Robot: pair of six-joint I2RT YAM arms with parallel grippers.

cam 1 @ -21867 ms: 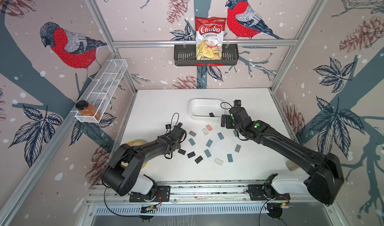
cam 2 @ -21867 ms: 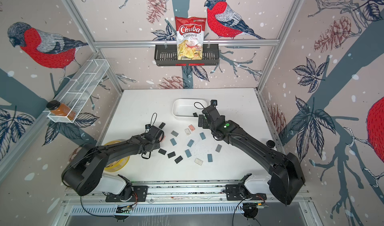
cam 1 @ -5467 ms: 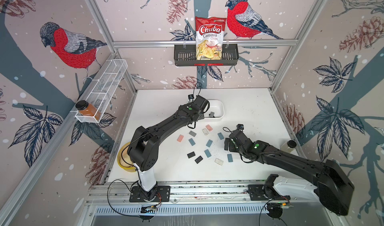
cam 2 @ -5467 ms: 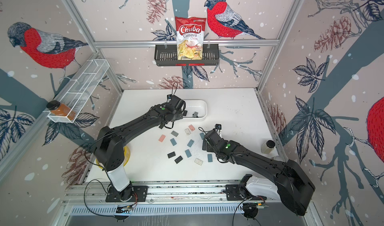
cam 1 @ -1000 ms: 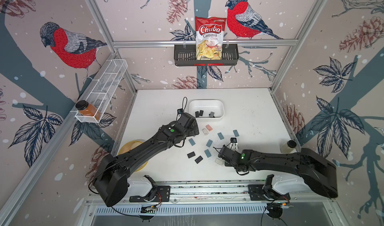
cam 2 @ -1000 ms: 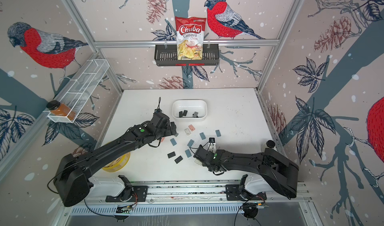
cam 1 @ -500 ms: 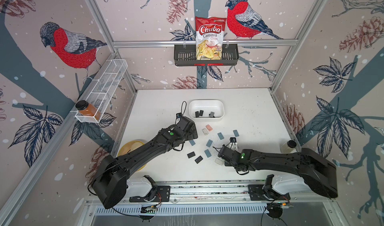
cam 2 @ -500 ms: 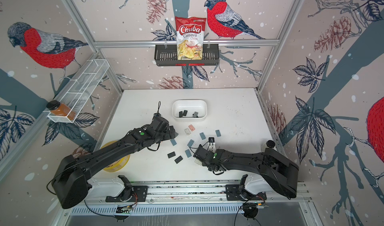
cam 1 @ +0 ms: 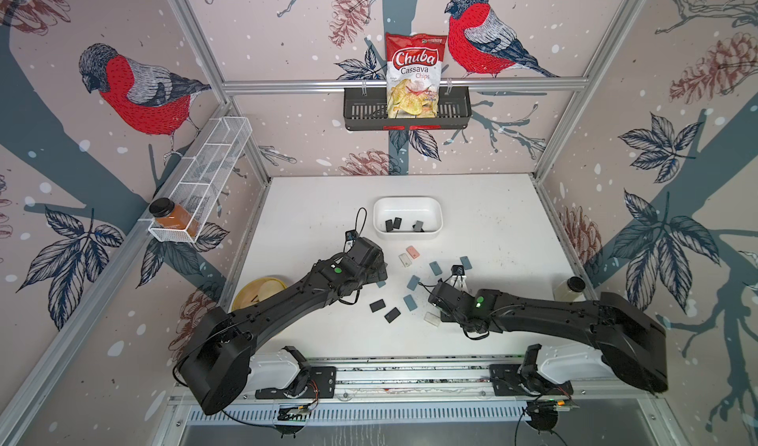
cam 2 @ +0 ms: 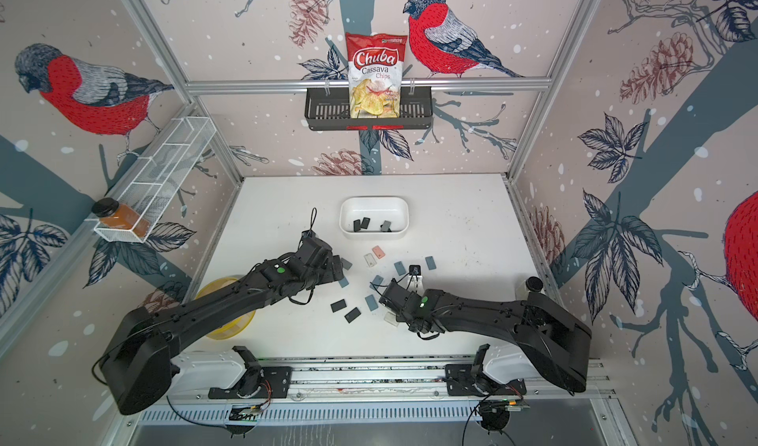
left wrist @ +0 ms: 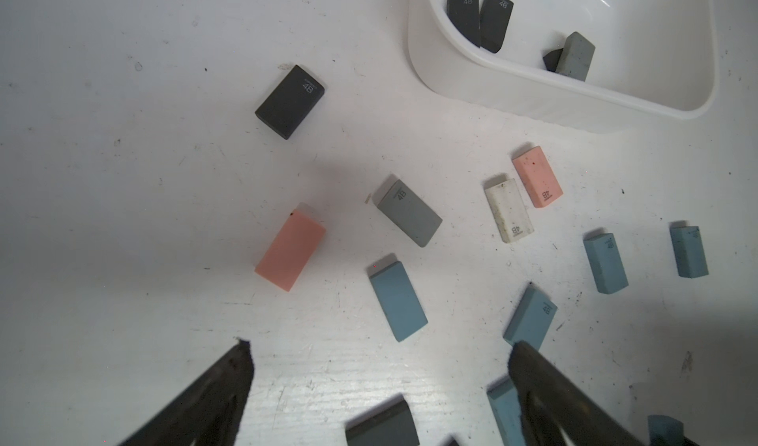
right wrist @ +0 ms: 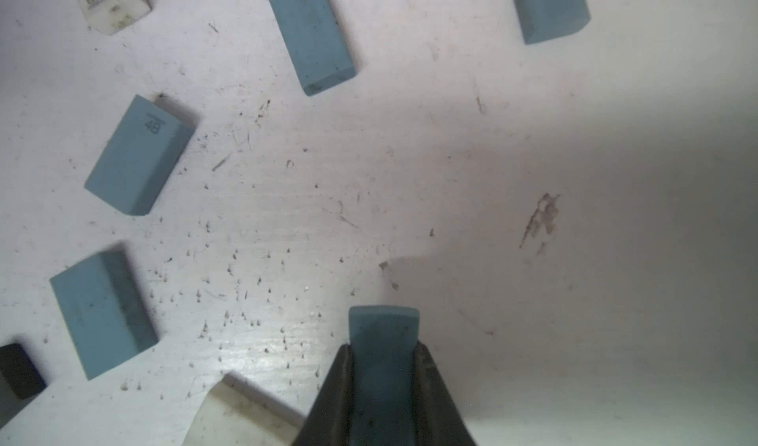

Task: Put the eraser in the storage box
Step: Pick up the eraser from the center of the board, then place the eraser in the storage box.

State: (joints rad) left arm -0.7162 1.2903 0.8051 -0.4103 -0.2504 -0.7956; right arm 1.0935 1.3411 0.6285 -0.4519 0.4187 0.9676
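— Right gripper (right wrist: 383, 347): what does it have?
— Its jaws are clamped on the narrow sides of a small blue rectangular rubber eraser (right wrist: 383, 321), whose end sticks out past the fingertips. It sits low over the white tabletop (right wrist: 533, 136), toward the front. Whether it is clear of the surface I cannot tell.
— And the box?
— The white smooth plastic storage box with rounded corners (cam 1: 408, 210) stands toward the back of the table, well apart from that eraser. So the carry and the drop are not yet done.
— Anything in it?
— Yes, at least three dark erasers (cam 1: 393, 224) lie on its floor. The left wrist view shows two black ones side by side and a speckled grey one (left wrist: 576, 60) leaning on a dark piece.
— The left gripper (left wrist: 379, 345)?
— Jaws spread wide, nothing between them, hovering over the scatter near the box.
— How much is left?
— Most of it, I judge. Many loose erasers (cam 1: 413, 282) lie on the table between the arms and the box: blue, pink, white, grey and black ones.
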